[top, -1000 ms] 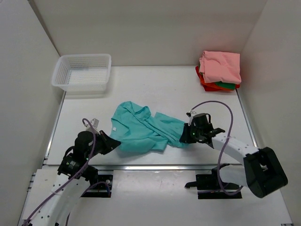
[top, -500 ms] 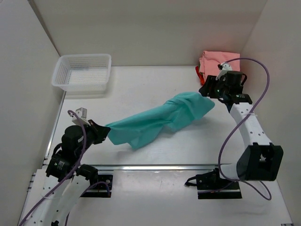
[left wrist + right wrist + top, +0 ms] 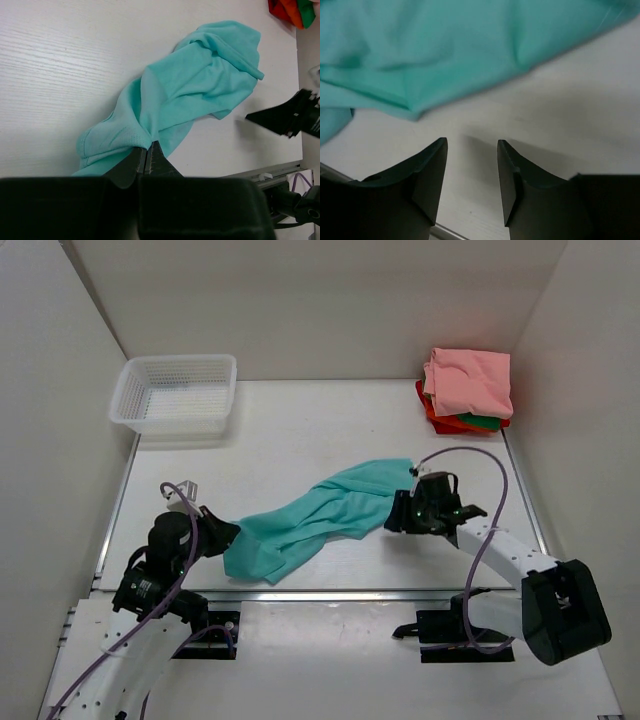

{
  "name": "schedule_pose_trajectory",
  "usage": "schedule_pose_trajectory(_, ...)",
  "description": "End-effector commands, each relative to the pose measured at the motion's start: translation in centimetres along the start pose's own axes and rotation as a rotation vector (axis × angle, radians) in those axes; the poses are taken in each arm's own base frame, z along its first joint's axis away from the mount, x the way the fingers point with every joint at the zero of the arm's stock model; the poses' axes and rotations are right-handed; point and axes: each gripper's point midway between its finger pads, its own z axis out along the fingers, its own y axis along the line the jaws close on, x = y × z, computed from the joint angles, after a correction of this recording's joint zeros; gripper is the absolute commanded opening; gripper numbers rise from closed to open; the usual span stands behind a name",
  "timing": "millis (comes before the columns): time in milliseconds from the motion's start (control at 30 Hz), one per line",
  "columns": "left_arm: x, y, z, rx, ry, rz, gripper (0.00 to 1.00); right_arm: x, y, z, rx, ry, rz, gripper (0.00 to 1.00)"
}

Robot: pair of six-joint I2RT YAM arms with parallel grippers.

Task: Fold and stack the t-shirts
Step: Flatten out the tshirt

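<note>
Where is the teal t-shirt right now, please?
In the top view, the teal t-shirt stretches across the near middle of the table, its left end pinched by the left gripper, the right gripper beside it.

Bright, seemingly overhead light casts soft shadows; the right wrist view blurs the teal t-shirt point(image 3: 445, 45).

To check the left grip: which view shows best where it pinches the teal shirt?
The left wrist view: close up, the left gripper is shut on an edge of the teal shirt. The top view shows this small; the right wrist view shows only the cloth.
</note>
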Motion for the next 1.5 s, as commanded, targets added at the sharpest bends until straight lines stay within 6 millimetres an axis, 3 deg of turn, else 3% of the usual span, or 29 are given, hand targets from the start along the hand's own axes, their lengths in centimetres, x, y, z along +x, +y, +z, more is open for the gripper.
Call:
schedule_pose_trajectory(0,0.3,0.0,0.3,0.016,-0.001,-0.006,0.00,0.7,3.0,1.0,-0.148,-0.046,0.126,0.43)
schedule_pose_trajectory(67,0.2,0.0,0.3,0.020,-0.010,-0.015,0.00,2.4,4.0,1.5,-0.212,-0.031,0.224,0.47)
schedule_pose_trajectory(167,0.4,0.0,0.1,0.024,-0.011,-0.014,0.00,2.4,5.8,1.9,-0.258,-0.036,0.294,0.59)
schedule_pose_trajectory(267,0.5,0.2,0.1,0.023,-0.017,-0.022,0.00,2.5,6.5,2.6,-0.283,-0.007,0.395,0.63)
schedule_pose_trajectory(467,0.2,0.0,0.0,0.024,-0.022,-0.023,0.00,2.8,7.3,4.5,-0.321,0.061,0.482,0.63)
schedule_pose_trajectory(500,0.3,-0.1,-0.2,0.031,-0.017,-0.018,0.00,3.4,7.4,4.8,-0.322,0.083,0.486,0.53)
schedule_pose_trajectory(600,-0.1,-0.1,-0.3,0.026,-0.037,-0.019,0.00,2.5,8.5,4.7,-0.387,0.085,0.460,0.01)
schedule_pose_trajectory(667,-0.3,-0.3,-0.3,0.033,-0.039,-0.012,0.00,1.7,8.2,4.3,-0.358,0.091,0.412,0.00)
schedule_pose_trajectory(733,-2.6,-1.9,-0.7,0.059,-0.089,0.001,0.00,-3.4,9.0,2.0,-0.348,0.002,0.284,0.00)
schedule_pose_trajectory(767,-3.1,-1.9,-0.2,0.038,-0.080,0.021,0.00,-3.5,7.2,1.4,-0.266,0.024,0.236,0.00)
schedule_pose_trajectory(800,-5.2,-2.9,-0.2,0.035,-0.116,0.053,0.00,-8.1,7.5,-0.7,-0.264,-0.077,0.137,0.00)
schedule_pose_trajectory(833,-8.0,-4.9,-1.3,0.069,-0.177,0.061,0.00,-10.7,7.4,-3.0,-0.217,-0.110,0.110,0.00)
schedule_pose_trajectory(867,-9.1,-5.2,-0.8,0.046,-0.176,0.088,0.00,-11.7,5.9,-4.5,-0.140,-0.118,0.058,0.01)
schedule_pose_trajectory(900,-12.1,-6.9,-1.3,0.060,-0.225,0.105,0.00,-15.4,6.4,-7.5,-0.129,-0.216,-0.008,0.00)
schedule_pose_trajectory(933,-15.0,-8.9,-2.9,0.096,-0.298,0.115,0.00,-16.3,5.9,-9.3,-0.088,-0.234,-0.035,0.00)
schedule_pose_trajectory(967,-16.9,-9.6,-3.0,0.094,-0.332,0.124,0.00,-18.6,5.9,-12.2,-0.060,-0.302,-0.081,0.00)
schedule_pose_trajectory(1033,-22.2,-13.4,-6.9,0.168,-0.475,0.135,0.00,-22.0,6.9,-17.4,-0.049,-0.433,-0.153,0.00)
schedule_pose_trajectory(1067,-23.4,-13.6,-7.0,0.151,-0.504,0.129,0.00,-22.3,6.7,-18.6,-0.026,-0.458,-0.166,0.00)
schedule_pose_trajectory(1100,-25.4,-14.9,-8.9,0.163,-0.570,0.137,0.00,-22.9,7.3,-20.6,-0.026,-0.510,-0.203,0.00)
schedule_pose_trajectory(1167,-27.5,-16.9,-12.0,0.204,-0.648,0.134,0.00,-22.8,8.6,-24.2,-0.044,-0.607,-0.231,0.00)
schedule_pose_trajectory(1267,-29.1,-18.1,-15.5,0.225,-0.726,0.140,0.00,-22.5,9.8,-27.7,-0.084,-0.692,-0.256,0.00)
schedule_pose_trajectory(1333,-29.5,-18.5,-16.3,0.223,-0.735,0.153,0.00,-22.8,10.3,-29.6,-0.102,-0.723,-0.277,0.00)
schedule_pose_trajectory(1367,-29.6,-18.8,-16.8,0.229,-0.734,0.155,0.00,-22.4,10.3,-28.9,-0.125,-0.677,-0.274,0.00)
schedule_pose_trajectory(1400,-29.4,-19.0,-16.3,0.236,-0.717,0.162,0.00,-22.4,10.6,-29.6,-0.145,-0.675,-0.292,0.00)
schedule_pose_trajectory(1467,-28.8,-19.2,-14.5,0.241,-0.674,0.174,0.00,-22.7,10.3,-28.8,-0.168,-0.642,-0.283,0.00)
